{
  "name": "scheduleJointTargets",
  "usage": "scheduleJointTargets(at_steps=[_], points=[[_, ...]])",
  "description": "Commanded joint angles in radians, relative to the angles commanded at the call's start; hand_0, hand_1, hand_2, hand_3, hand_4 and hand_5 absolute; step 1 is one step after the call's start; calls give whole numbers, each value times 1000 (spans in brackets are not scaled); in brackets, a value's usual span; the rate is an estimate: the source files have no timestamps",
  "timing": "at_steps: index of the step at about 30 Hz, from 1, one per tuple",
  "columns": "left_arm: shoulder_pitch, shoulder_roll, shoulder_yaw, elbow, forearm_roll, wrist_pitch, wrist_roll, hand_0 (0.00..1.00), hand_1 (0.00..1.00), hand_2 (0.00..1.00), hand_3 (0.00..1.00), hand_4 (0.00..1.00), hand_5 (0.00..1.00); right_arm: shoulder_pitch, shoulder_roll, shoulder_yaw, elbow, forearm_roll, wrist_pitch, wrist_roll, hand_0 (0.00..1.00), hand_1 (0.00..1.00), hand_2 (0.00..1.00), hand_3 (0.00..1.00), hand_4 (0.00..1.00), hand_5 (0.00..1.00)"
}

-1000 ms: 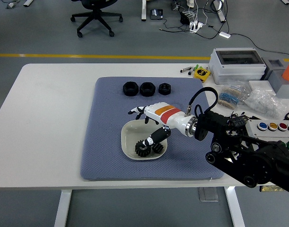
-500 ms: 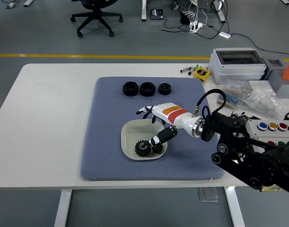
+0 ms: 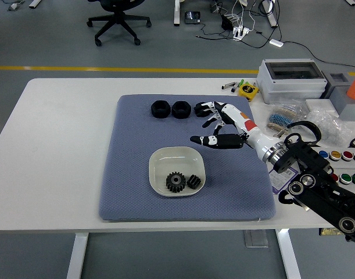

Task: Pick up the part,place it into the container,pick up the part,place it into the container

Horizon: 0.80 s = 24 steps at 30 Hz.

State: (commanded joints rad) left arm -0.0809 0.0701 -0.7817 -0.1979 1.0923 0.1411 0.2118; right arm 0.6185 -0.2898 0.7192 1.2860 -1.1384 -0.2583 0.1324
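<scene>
Since a second ago the right hand (image 3: 219, 125) has left the bowl (image 3: 176, 171) and risen toward one o'clock — it now hovers over the far right part of the blue mat (image 3: 131, 174), fingers spread and holding nothing, its fingertips covering the third nut seen earlier. Two gears (image 3: 182, 181) lie unmoved inside the bowl at its five o'clock side, the larger touching the smaller. Two black nuts (image 3: 171, 108) sit side by side at the mat's far edge, at eleven o'clock from the bowl — just beside the fingertips.
</scene>
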Motion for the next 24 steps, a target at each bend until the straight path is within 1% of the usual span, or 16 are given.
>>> scheduleJointTargets(at_steps=[1,4,6,7,10,12,13,17,18,19,24], points=[[0,0,1,0,-1,0,0,714,686,646,587,631,630,-19,-3,22,11,45,-16,12,764,785,810,825,998,756],[0,0,1,1,-2,1,-1,714,686,646,587,631,630,-72,-7,77,40,169,-50,37,764,785,810,825,998,756],[-1,-1,0,1,2,0,-1,714,686,646,587,631,630,-109,-2,109,59,253,-70,56,764,785,810,825,998,756],[-2,-1,0,1,3,0,-1,714,686,644,587,630,629,-125,1,122,65,299,-76,62,882,847,869,910,998,833],[-2,-1,-1,1,5,0,-1,714,686,644,587,630,629,-189,20,173,85,401,-93,93,882,847,869,910,998,833],[-2,-1,-1,1,5,1,-2,714,686,644,587,630,629,-226,31,200,95,410,-93,105,882,847,869,910,998,833],[-2,-1,-1,2,5,1,-2,713,685,645,587,630,629,-247,37,215,100,403,-92,107,924,872,889,918,998,875],[-2,-1,-2,2,8,1,-2,713,685,645,587,630,629,-318,60,258,114,372,-82,112,924,872,889,918,998,875],[-1,-1,-3,2,8,1,-2,713,685,645,587,630,629,-332,62,263,117,366,-82,113,924,872,889,918,998,875],[-1,-1,-3,2,11,1,-2,713,686,646,586,630,630,-342,63,266,119,362,-80,114,955,883,898,924,998,918],[-1,-2,-12,2,27,-2,-1,713,686,646,586,630,630,-387,69,274,120,352,-74,117,955,883,898,924,998,918]])
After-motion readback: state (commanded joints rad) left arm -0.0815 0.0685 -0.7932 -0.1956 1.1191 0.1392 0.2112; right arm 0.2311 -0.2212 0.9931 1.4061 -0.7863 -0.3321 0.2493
